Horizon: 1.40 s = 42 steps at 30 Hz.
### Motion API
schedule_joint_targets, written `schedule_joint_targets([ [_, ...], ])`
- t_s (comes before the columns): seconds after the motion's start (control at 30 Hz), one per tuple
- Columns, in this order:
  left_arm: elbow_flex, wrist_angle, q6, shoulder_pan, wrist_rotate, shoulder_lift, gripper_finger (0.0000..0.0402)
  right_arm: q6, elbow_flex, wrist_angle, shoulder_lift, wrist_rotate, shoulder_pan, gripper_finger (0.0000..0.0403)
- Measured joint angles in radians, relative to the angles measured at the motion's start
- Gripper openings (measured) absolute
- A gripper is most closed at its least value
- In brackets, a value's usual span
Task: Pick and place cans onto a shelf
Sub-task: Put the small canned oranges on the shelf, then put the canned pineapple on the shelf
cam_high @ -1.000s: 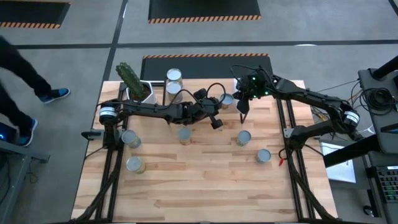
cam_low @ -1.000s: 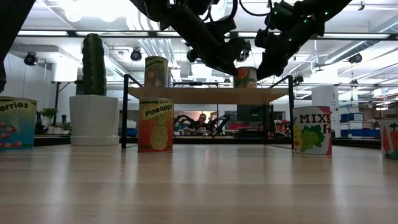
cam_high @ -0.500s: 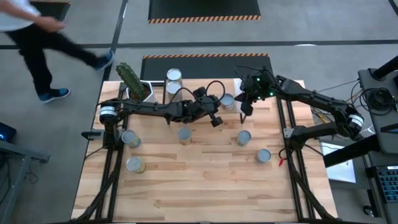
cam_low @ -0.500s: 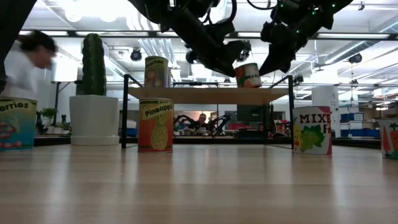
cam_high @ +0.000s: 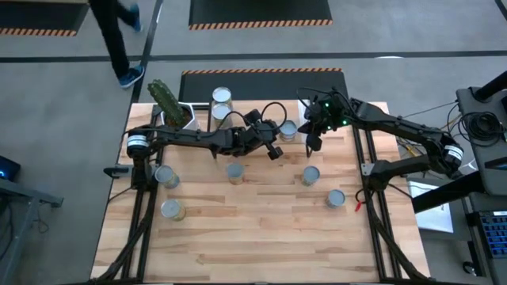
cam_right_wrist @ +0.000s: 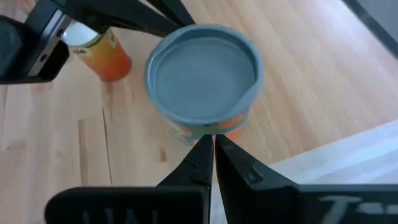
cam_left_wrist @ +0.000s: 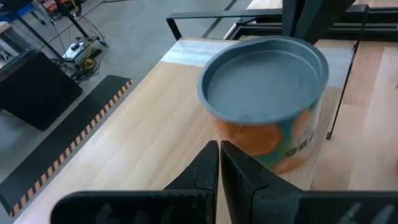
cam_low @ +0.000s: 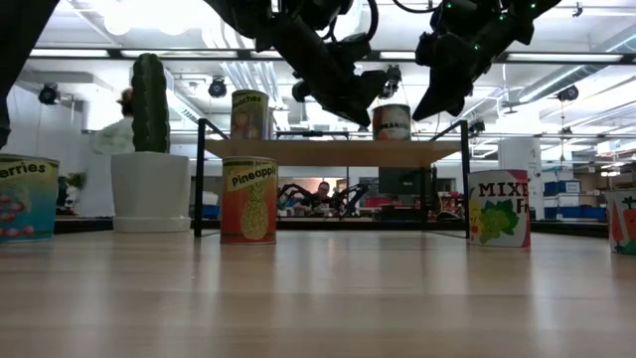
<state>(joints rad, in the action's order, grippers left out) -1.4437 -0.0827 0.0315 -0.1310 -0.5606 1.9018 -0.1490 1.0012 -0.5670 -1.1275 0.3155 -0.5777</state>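
Shelf [cam_high: 261, 127], light wood top on black wire frame, stood at the table's 12 o'clock edge. On it: a peaches can [cam_low: 249, 114] toward 9 o'clock and an orange-labelled can [cam_low: 392, 121] toward 3 o'clock, upright. Left gripper [cam_high: 273, 152] and right gripper [cam_high: 310, 143] flanked the latter, fingers pressed together, grasping nothing. Pineapple can [cam_low: 247, 200] and mixed-fruit can [cam_low: 498, 208] stood on the tabletop [cam_high: 253, 229].
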Motion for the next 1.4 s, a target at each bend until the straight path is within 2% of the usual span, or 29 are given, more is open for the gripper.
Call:
schedule_joint_targets([
  [0.47, 0.0, -0.034, -0.001, 0.015, -0.003, -0.008, 0.0, 0.017, 0.001, -0.043, 0.032, -0.002, 0.0, 0.0009],
  [0.63, 0.0, -0.121, -0.025, 0.053, -0.007, -0.048, 0.0, 0.039, -0.003, -0.06, 0.1, -0.003, 0.018, 0.0009],
  [0.83, 0.0, -0.319, -0.062, 0.178, -0.002, -0.139, 0.0, 0.097, -0.051, 0.022, 0.192, -0.003, 0.118, 0.0009],
  [0.93, 0.0, -0.44, -0.122, 0.249, 0.048, -0.187, 0.0, 0.115, -0.079, 0.069, 0.227, -0.021, 0.187, 0.0009],
  [1.1, 0.0, -0.598, -0.322, 0.32, 0.205, -0.231, 0.0, 0.126, -0.117, 0.133, 0.255, -0.177, 0.32, 0.0009],
  [1.23, 0.0, -0.718, -0.471, 0.349, 0.329, -0.234, 0.0, 0.131, -0.158, 0.205, 0.271, -0.254, 0.426, 0.0009],
  [1.4, 0.0, -0.876, -0.603, 0.395, 0.362, -0.234, 0.0, 0.114, -0.229, 0.329, 0.282, -0.331, 0.535, 0.0009],
])
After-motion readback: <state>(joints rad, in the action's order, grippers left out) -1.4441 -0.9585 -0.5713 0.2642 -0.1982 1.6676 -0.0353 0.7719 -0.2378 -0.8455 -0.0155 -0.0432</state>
